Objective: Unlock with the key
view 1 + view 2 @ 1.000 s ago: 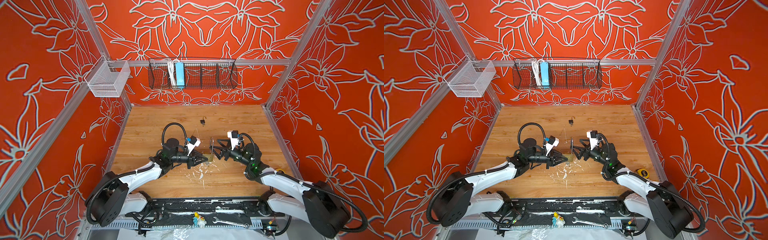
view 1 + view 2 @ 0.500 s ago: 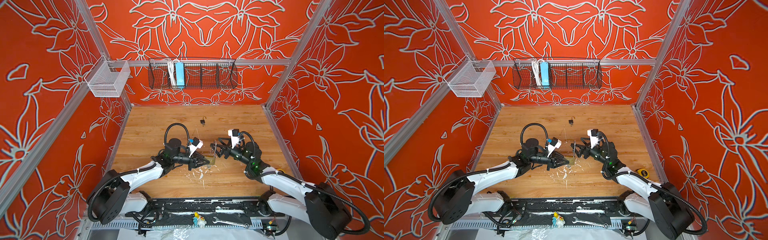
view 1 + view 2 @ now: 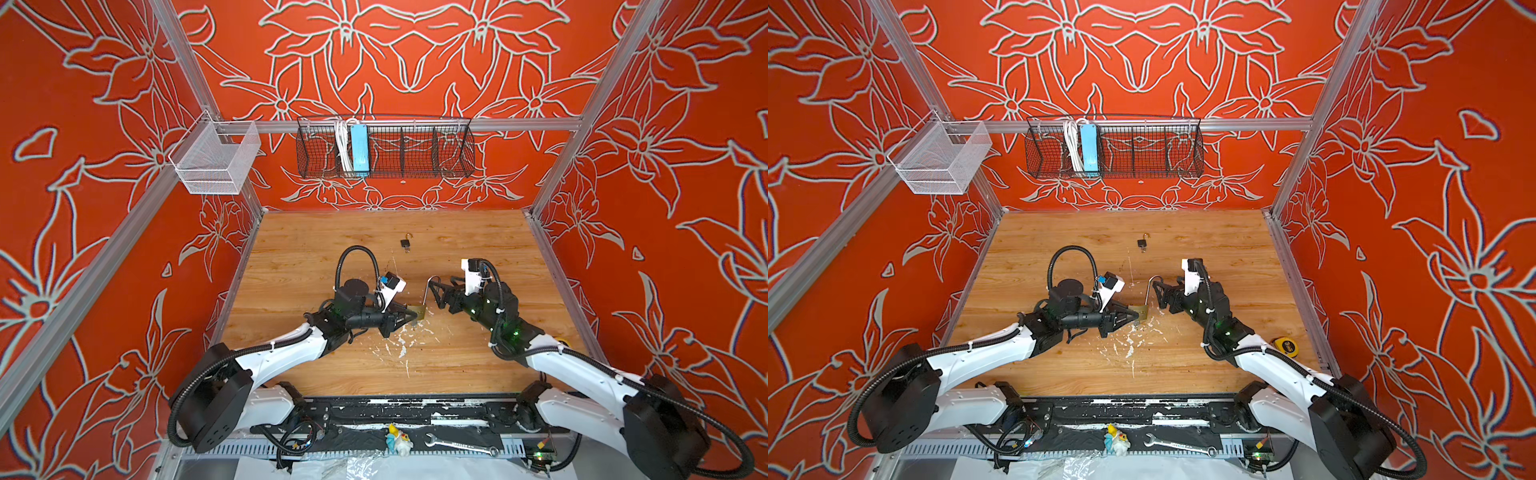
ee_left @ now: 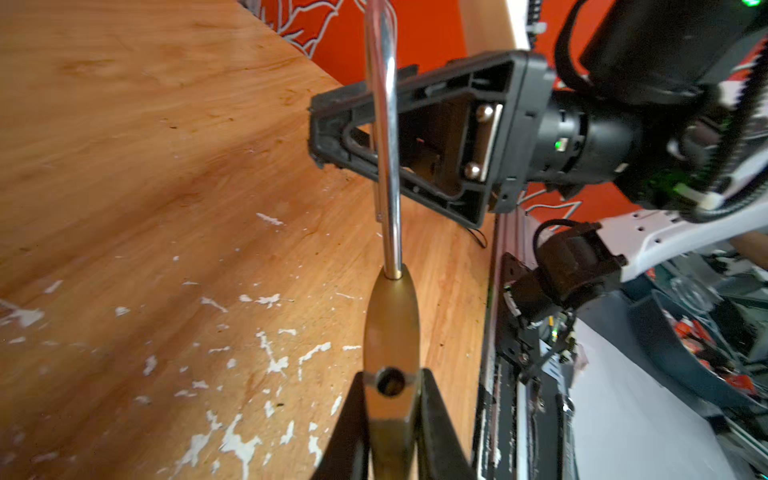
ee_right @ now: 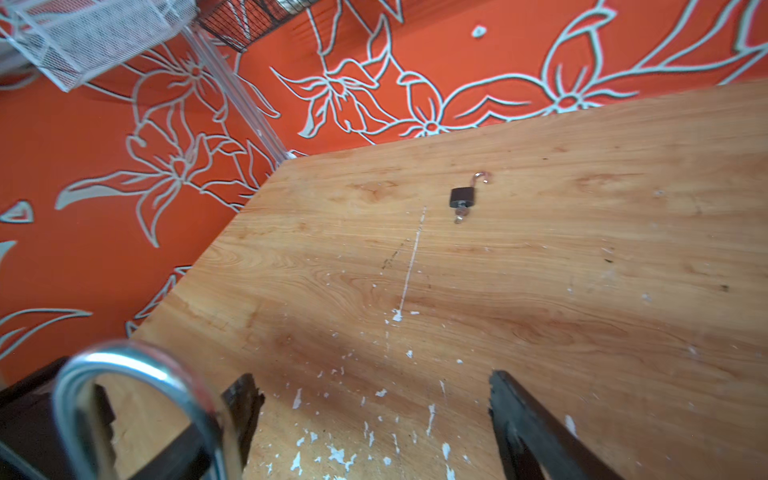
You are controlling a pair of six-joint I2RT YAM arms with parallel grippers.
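Near the middle of the bench (image 3: 311,249), the padlock (image 3: 418,311) sits in the jaws of the left gripper (image 3: 411,315), with the right gripper (image 3: 435,295) just right of it. Behind them, toward the middle of the back edge, lies a 2nd padlock (image 3: 405,244) with a key (image 5: 459,216) in its front-facing end, and a tape measure (image 3: 1286,346) lies by the right edge near the front right corner. A wire basket (image 3: 415,153) with a power strip (image 3: 359,147) in its left half hangs above the back edge, a mesh basket (image 3: 212,162) hangs above the back left corner, and before the front edge a wrench (image 3: 461,442) lies right of a toy figure (image 3: 397,438).
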